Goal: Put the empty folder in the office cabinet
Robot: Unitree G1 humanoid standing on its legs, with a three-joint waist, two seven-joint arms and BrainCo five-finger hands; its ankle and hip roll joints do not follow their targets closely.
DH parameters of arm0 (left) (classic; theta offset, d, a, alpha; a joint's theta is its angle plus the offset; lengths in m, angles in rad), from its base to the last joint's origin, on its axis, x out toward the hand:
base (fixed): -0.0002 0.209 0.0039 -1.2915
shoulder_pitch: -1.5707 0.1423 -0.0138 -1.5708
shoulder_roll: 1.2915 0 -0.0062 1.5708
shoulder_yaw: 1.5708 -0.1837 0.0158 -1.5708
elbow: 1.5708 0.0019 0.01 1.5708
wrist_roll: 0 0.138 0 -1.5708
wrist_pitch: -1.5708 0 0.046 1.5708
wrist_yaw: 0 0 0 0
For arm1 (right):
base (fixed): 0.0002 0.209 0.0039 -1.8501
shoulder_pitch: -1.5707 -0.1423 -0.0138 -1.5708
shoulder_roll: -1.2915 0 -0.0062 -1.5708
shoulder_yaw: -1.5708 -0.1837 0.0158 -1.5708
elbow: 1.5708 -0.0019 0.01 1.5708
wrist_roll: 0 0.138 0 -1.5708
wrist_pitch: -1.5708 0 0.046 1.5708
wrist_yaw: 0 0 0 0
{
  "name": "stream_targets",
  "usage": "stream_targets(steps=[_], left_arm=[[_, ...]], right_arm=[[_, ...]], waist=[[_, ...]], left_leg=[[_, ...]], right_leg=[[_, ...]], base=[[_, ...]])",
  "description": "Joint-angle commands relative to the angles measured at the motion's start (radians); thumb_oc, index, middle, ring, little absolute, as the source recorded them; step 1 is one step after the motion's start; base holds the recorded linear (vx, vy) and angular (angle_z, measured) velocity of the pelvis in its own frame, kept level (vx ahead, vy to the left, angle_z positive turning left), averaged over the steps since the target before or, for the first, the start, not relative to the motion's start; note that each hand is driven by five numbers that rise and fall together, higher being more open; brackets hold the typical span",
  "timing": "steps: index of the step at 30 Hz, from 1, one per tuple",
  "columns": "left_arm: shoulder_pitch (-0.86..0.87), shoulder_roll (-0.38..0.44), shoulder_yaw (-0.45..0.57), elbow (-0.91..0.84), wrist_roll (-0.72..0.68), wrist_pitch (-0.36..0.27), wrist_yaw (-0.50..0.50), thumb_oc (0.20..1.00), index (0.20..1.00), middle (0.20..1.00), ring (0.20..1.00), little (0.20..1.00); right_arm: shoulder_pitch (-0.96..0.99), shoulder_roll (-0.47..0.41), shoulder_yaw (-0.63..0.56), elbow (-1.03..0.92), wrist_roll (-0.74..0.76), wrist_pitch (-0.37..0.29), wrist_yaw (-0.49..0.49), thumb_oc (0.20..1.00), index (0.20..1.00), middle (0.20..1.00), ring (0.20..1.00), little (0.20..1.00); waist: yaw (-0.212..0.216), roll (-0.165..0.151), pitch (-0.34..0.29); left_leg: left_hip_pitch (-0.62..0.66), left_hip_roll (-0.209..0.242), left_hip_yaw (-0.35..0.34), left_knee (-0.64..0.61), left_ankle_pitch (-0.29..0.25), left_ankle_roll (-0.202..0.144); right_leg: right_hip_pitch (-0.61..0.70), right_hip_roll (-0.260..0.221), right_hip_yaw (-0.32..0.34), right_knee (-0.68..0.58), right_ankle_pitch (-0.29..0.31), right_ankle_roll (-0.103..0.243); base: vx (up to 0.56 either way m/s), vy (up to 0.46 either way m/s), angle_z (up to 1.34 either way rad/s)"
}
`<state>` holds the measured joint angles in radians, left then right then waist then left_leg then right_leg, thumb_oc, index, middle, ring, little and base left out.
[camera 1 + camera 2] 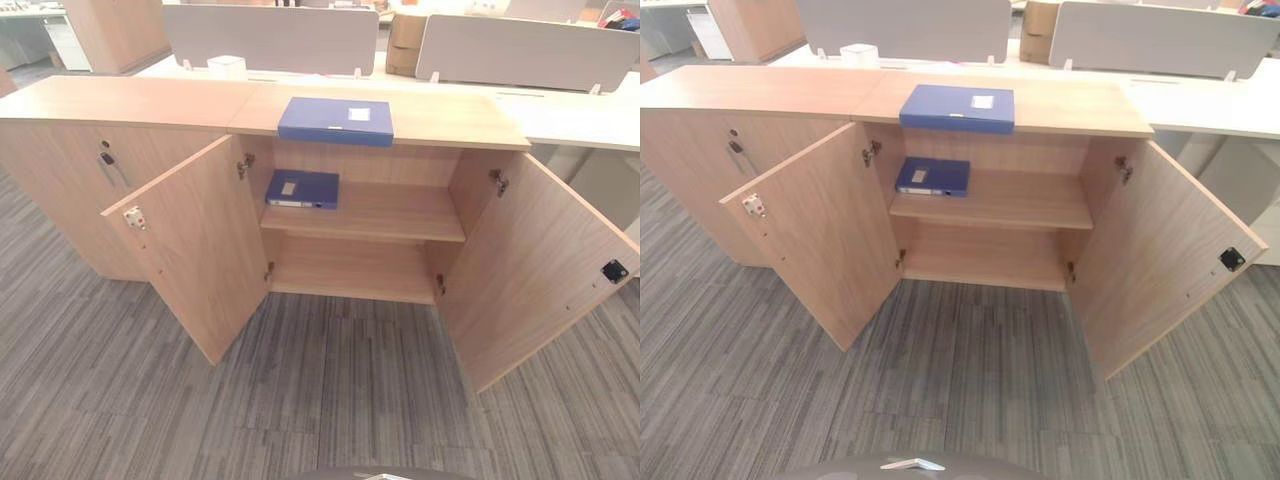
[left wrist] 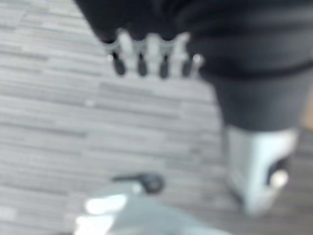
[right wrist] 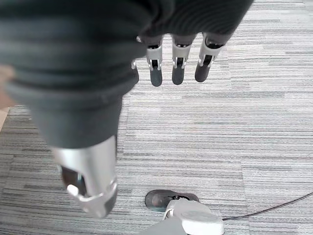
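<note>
Meanwhile, both hands, left [image 2: 151, 56] and right [image 3: 178, 61], are hanging loose-fingered and empty, well below the folder [image 1: 336, 120] lying on the cabinet [image 1: 120, 100] top, so grabbing the shelf folder [image 1: 302, 188] instead is the risk.

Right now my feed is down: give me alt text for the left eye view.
A blue folder lies flat on top of a wooden office cabinet whose two doors stand wide open. A second blue folder sits at the left end of the upper shelf; the lower shelf is bare. Grey carpet lies in front.
</note>
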<state>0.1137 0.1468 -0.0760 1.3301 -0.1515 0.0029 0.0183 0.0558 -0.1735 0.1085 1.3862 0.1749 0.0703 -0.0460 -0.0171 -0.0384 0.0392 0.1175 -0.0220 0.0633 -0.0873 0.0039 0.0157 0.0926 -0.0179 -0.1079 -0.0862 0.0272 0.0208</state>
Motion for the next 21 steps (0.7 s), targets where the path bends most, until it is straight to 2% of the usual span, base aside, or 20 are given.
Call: stream_targets(steps=[1,13,21], left_arm=[[-0.056,0.012,0.012,0.045,-0.009,-0.003,0.022,1.0,1.0,1.0,1.0,1.0],[-0.072,0.018,0.0,0.042,-0.012,-0.005,0.031,1.0,1.0,1.0,1.0,1.0],[-0.071,0.018,0.013,0.048,-0.064,-0.01,0.028,1.0,1.0,1.0,1.0,1.0]], right_arm=[[-0.062,-0.027,0.019,0.068,-0.017,0.0,-0.016,1.0,1.0,1.0,1.0,1.0],[-0.094,-0.041,0.037,0.053,-0.036,0.007,-0.021,1.0,1.0,1.0,1.0,1.0],[-0.113,-0.064,0.024,0.044,-0.026,0.004,-0.028,1.0,1.0,1.0,1.0,1.0]], waist=[[0.008,0.016,0.024],[0.011,0.033,0.061],[0.003,0.063,0.089]], left_leg=[[-0.008,0.041,0.053,0.0,-0.061,-0.055],[-0.06,0.038,0.049,0.0,-0.043,-0.052],[-0.064,0.046,0.048,0.0,-0.038,-0.061]], right_leg=[[-0.001,-0.049,-0.038,-0.001,-0.04,0.103],[-0.055,-0.05,-0.047,-0.001,-0.024,0.107],[-0.052,-0.047,-0.074,0.002,-0.037,0.086]], base=[[0.0,0.0,0.0],[-0.02,-0.018,-0.02],[0.09,-0.071,0.0]])
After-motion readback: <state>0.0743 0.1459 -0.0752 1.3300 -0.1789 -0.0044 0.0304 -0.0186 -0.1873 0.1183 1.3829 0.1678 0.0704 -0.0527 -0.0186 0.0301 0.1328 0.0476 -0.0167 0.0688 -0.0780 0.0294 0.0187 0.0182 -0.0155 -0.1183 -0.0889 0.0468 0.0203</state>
